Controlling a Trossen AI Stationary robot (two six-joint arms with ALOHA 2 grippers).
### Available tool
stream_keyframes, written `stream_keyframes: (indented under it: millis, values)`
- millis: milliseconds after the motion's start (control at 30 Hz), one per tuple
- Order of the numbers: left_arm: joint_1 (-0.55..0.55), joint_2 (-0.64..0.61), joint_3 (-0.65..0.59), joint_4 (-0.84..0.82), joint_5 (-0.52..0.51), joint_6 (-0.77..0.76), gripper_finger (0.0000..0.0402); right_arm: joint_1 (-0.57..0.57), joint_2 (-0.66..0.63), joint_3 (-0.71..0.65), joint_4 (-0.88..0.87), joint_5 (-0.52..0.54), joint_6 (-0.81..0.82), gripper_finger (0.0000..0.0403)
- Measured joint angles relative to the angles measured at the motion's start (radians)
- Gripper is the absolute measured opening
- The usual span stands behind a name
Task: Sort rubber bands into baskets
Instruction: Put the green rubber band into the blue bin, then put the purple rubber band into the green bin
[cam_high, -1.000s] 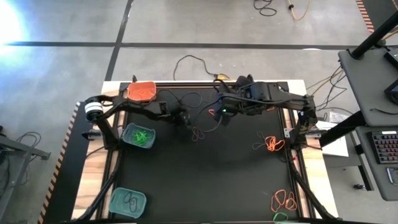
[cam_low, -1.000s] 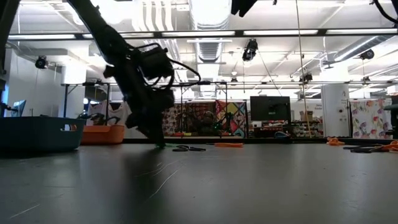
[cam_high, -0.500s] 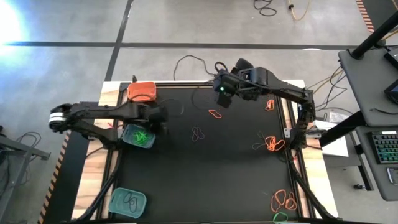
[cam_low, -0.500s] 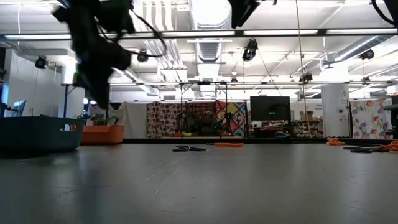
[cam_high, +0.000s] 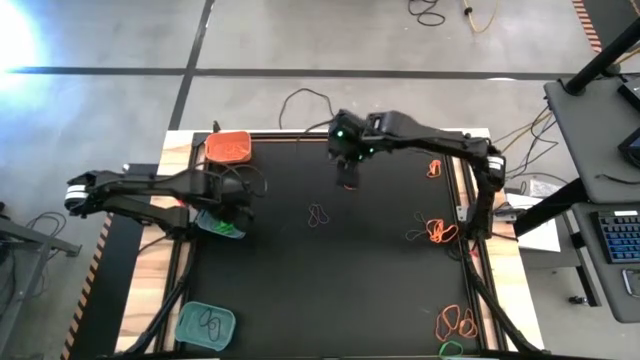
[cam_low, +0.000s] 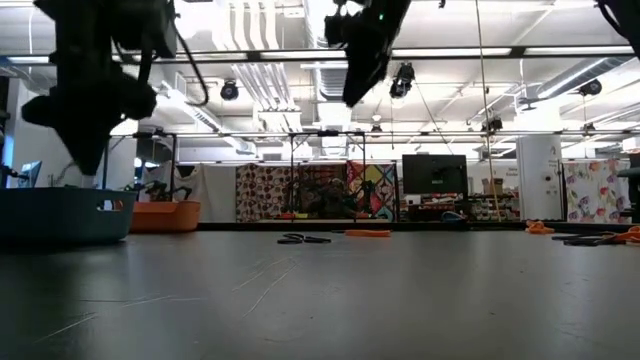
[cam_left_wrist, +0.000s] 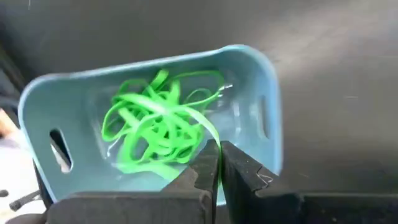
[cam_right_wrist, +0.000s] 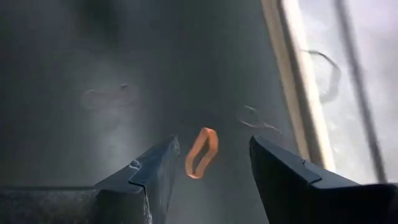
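My left gripper (cam_high: 228, 208) hangs, pointing down, over a teal basket (cam_left_wrist: 261, 99) that holds a heap of bright green rubber bands (cam_left_wrist: 155, 127). It is shut on one green band. My right gripper (cam_right_wrist: 211, 155) is open and high above the mat, its fingers on either side of an orange rubber band (cam_right_wrist: 201, 152) that lies flat on the black mat (cam_high: 347, 183), untouched. An orange basket (cam_high: 228, 148) stands at the far left. A second teal basket (cam_high: 206, 325), at the near left, holds dark bands. My left gripper pinches a strand of one green band (cam_left_wrist: 209, 132) between its two shut fingertips, coming from above and pointing down. The band runs from the fingers down into the basket. I cannot tell its lower end apart from the heap there.
Dark bands (cam_high: 318, 214) lie mid-mat. Orange bands lie in clusters at the right (cam_high: 435, 232), the far right (cam_high: 435, 167) and the near right (cam_high: 457, 322), with a green one (cam_high: 452, 349) at the near edge. The wooden table edge (cam_high: 176, 215) borders the mat.
My left gripper, shut, has risen from the middle of the mat and gone toward the table's left edge until it hangs over the teal basket, rolling its wrist on the way. My right gripper has stayed open, swung left and sunk toward the orange band.
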Motion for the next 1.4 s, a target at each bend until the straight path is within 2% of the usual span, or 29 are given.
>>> stream_keyframes:
  millis: [67, 233, 367, 533, 600, 733, 833, 967, 1067, 1133, 1200, 1300, 1400]
  values:
    - [0.0, 0.011, -0.032, 0.024, 0.001, -0.014, 0.0, 0.014, 0.0, -0.07, 0.048, -0.04, -0.008, 0.0192]
    - [0.001, 0.035, -0.071, 0.018, -0.024, -0.013, 0.0004, 0.052, 0.0, -0.235, 0.134, -0.048, 0.015, 0.0192]
    - [0.002, 0.036, -0.086, 0.018, -0.04, 0.02, 0.0028, 0.085, 0.0, -0.34, 0.204, -0.049, 0.076, 0.0192]
    - [0.0, 0.026, -0.099, 0.007, -0.022, 0.077, 0.0086, 0.122, 0.0, -0.367, 0.221, -0.029, 0.211, 0.0192]
    - [0.0, 0.022, -0.086, -0.009, -0.021, 0.112, 0.0113, 0.132, -0.01, -0.357, 0.214, 0.015, 0.292, 0.0192]
    - [0.0, 0.018, 0.001, -0.044, -0.023, 0.155, 0.017, 0.153, -0.078, -0.324, 0.145, 0.096, 0.491, 0.0192]
    - [0.0, 0.017, 0.09, -0.034, -0.073, 0.2, 0.0207, 0.188, -0.161, -0.321, 0.075, 0.12, 0.624, 0.0192]
    - [0.001, 0.023, 0.174, 0.141, -0.134, 0.383, 0.0236, 0.264, -0.27, -0.355, 0.028, 0.116, 0.819, 0.0192]
    - [0.011, 0.035, 0.176, 0.389, -0.077, 0.501, 0.0238, 0.333, -0.325, -0.409, 0.018, 0.117, 0.998, 0.0192]
    - [0.036, 0.063, 0.158, 0.534, 0.036, 0.509, 0.0233, 0.381, -0.345, -0.458, -0.009, 0.117, 1.123, 0.0192]
    - [0.056, 0.107, 0.139, 0.632, 0.104, 0.51, 0.0228, 0.423, -0.357, -0.511, -0.05, 0.126, 1.271, 0.0192]
    - [0.066, 0.181, 0.121, 0.736, 0.11, 0.511, 0.022, 0.47, -0.359, -0.611, -0.097, 0.144, 1.531, 0.0192]
    - [0.066, 0.263, 0.12, 0.827, 0.111, 0.513, 0.0215, 0.477, -0.358, -0.721, -0.102, 0.099, 1.701, 0.0192]
